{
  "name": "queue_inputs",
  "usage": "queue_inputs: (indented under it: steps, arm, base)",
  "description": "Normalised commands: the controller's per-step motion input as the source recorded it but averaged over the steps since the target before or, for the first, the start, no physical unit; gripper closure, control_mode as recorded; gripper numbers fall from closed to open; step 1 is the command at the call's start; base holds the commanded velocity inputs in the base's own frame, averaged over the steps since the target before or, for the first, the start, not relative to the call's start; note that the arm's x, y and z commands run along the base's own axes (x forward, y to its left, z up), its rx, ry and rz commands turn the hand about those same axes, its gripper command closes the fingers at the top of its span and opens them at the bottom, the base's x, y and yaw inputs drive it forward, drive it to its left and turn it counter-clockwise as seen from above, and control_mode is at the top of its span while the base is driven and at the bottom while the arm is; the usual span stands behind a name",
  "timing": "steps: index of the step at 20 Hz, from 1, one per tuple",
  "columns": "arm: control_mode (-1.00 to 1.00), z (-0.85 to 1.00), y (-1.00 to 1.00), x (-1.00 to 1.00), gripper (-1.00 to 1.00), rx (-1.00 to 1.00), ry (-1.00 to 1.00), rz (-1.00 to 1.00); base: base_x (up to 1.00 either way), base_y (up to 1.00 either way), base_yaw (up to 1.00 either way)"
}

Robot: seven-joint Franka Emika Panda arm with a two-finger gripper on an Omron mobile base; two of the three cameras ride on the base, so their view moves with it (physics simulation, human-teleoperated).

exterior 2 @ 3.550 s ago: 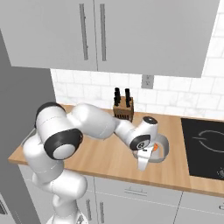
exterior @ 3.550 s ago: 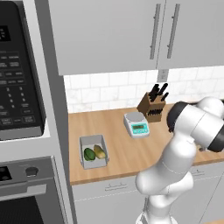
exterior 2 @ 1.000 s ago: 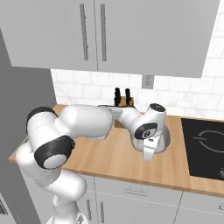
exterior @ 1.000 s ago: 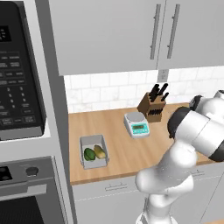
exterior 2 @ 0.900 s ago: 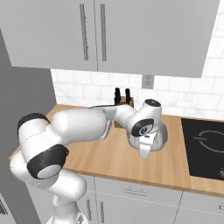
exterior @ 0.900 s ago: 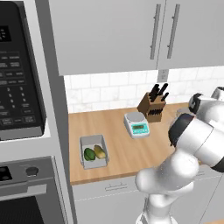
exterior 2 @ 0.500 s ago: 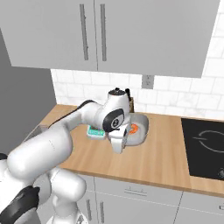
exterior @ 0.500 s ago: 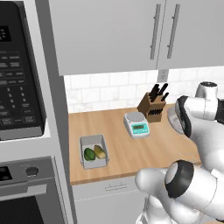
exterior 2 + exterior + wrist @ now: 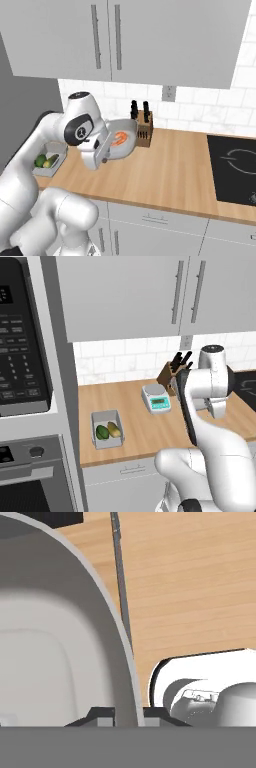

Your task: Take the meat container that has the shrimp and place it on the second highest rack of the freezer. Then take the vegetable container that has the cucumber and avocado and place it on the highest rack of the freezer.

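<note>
The pincer [image 9: 107, 152] is clamped on the rim of the meat container [image 9: 122, 140], holding it in the air above the wooden desk [image 9: 170, 170], tilted steeply with the shrimp [image 9: 119, 138] inside. A tub of green vegetables [image 9: 107, 429] sits on the desk near the left end, well apart from a scale [image 9: 156, 398] and knife block [image 9: 171, 377].
</note>
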Motion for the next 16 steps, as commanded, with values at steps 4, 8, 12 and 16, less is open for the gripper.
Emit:
queue_inputs:
  steps: [4,8,12,16]
  arm:
    - [-1.00,0.67,0.77,-0.09,1.00,0.00,0.00,0.00]
    - [-1.00,0.49,0.29,0.01,1.00,0.09,0.03,0.00]
    - [-1.00,0.19,-0.05,0.08,1.00,0.24,0.05,0.00]
    - [-1.00,-0.04,-0.02,0.11,1.00,0.16,-0.02,0.00]
  base:
    - [0.00,0.00,0.00]
    - [0.00,0.00,0.00]
    - [0.00,0.00,0.00]
    - [0.00,0.00,0.00]
